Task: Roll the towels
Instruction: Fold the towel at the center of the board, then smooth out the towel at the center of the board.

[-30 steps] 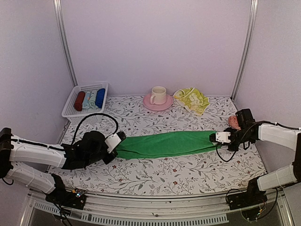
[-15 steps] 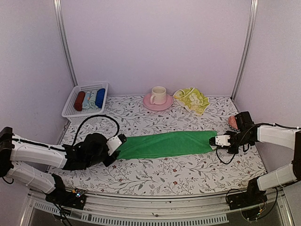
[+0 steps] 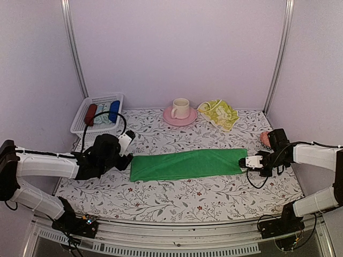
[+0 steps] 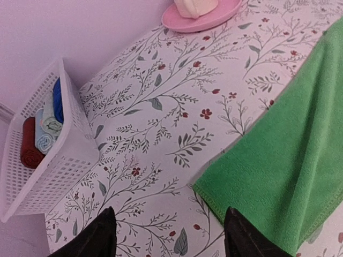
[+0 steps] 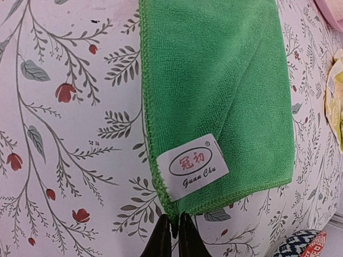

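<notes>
**Green towel laid flat in a strip, neither claw carrying it**

The bright green microfibre towel (image 3: pixel 185 165) lies folded into a long narrow strip across the middle of the counter (image 3: pixel 177 201), flat and fairly smooth. To my eye that is how you would set it up for rolling from one short end.

The left claw (image 4: pixel 171 238) hangs just off the strip's left end, its dark fingers (image 4: pixel 104 235) wide apart with nothing between them. The right claw (image 5: pixel 172 235) sits at the far right corner, next to the white sewn label (image 5: pixel 194 166), fingers pressed together. Whether they nip the hem I cannot tell.

The pale yellow towel with green print (image 3: pixel 218 113) lies crumpled at the back, just right of the pink saucer (image 3: pixel 169 120) with its cream cup (image 3: pixel 180 107). It looks untouched, so I judge it waits its turn.

Back left, a white lattice plastic basket (image 3: pixel 80 122) holds four rolls, dark red (image 3: pixel 91 114), pale blue (image 3: pixel 102 113), pale mint and deep blue (image 3: pixel 113 110).

The counter wears a white cloth printed with grey sprigs and small red flowers. Pale lilac walls close it in on three sides, with metal posts (image 3: pixel 75 53) in the back corners.
</notes>
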Available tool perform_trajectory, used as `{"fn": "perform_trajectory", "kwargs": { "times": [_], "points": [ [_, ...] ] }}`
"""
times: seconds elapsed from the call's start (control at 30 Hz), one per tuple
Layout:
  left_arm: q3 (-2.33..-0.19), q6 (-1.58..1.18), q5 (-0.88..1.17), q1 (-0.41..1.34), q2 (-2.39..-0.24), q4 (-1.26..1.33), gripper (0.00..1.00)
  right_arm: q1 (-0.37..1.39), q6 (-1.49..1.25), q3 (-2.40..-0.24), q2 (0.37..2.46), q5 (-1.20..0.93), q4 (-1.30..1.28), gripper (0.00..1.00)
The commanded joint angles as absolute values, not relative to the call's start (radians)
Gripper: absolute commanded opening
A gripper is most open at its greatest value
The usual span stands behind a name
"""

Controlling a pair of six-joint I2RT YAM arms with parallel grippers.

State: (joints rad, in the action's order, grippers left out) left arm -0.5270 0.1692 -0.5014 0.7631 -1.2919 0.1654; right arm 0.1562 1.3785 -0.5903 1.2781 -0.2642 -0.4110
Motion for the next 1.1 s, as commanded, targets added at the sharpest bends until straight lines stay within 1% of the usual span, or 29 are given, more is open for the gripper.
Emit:
{"fn": "perform_trajectory", "kwargs": {
  "times": [0.0, 0.07, 0.13, 0.27, 0.43, 0.77, 1.07],
  "points": [
    [-0.615, 0.062, -0.287, 0.649, -1.337, 0.128, 0.68, 0.152, 1.384, -0.583, 1.247, -0.268, -0.408, 0.09],
    [-0.635, 0.009, -0.16, 0.599, -1.348, 0.106, 0.67, 0.151, 1.381, -0.587, 1.241, -0.27, -0.407, 0.09],
    [-0.646, -0.05, -0.085, 0.555, -1.347, 0.086, 0.65, 0.152, 1.379, -0.589, 1.234, -0.273, -0.405, 0.09],
    [-0.646, -0.145, 0.039, 0.488, -1.354, 0.073, 0.63, 0.153, 1.378, -0.588, 1.228, -0.276, -0.4, 0.09],
    [-0.639, -0.231, 0.161, 0.433, -1.415, 0.092, 0.6, 0.156, 1.37, -0.584, 1.23, -0.276, -0.389, 0.08],
    [-0.662, -0.339, 0.291, 0.373, -1.56, 0.132, 0.54, 0.179, 1.358, -0.567, 1.226, -0.264, -0.373, 0.08],
    [-0.68, -0.368, 0.342, 0.37, -1.642, 0.174, 0.46, 0.192, 1.346, -0.564, 1.229, -0.26, -0.364, 0.08]
  ]
}}
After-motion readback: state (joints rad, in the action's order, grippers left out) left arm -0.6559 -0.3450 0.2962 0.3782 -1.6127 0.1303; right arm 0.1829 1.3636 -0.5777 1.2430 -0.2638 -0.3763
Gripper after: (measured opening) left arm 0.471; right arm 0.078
